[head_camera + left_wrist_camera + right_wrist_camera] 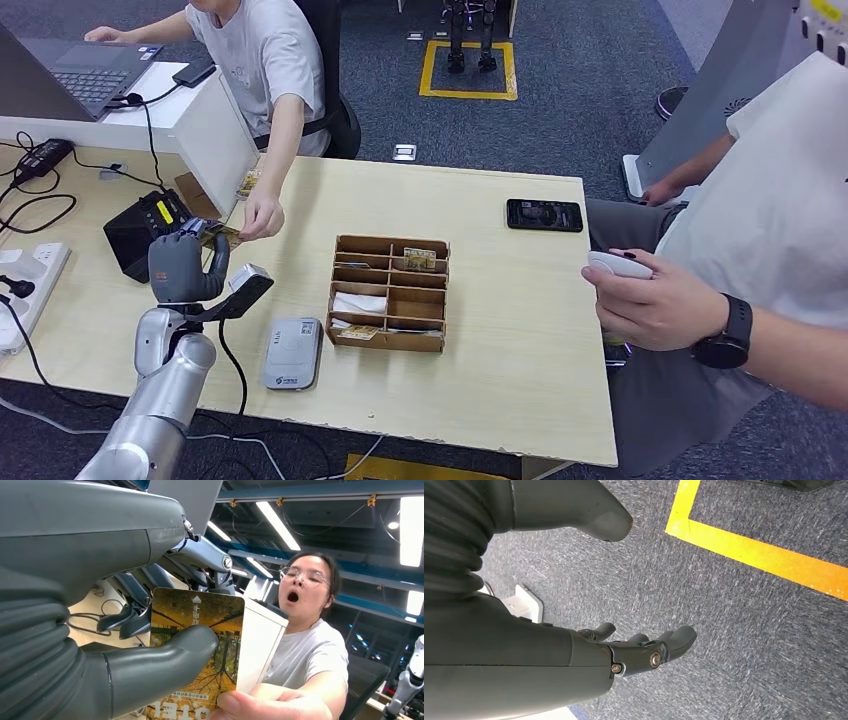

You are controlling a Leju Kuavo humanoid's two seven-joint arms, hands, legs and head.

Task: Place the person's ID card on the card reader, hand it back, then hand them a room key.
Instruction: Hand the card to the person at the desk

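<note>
The autumn-printed yellow card was pinched by the grey left hand; release was best delayed until the person's hand gripped firmly. The right hand hung loosely open, holding nothing.

Phone is laid near table far edge, laptop is opened on desk.
</note>
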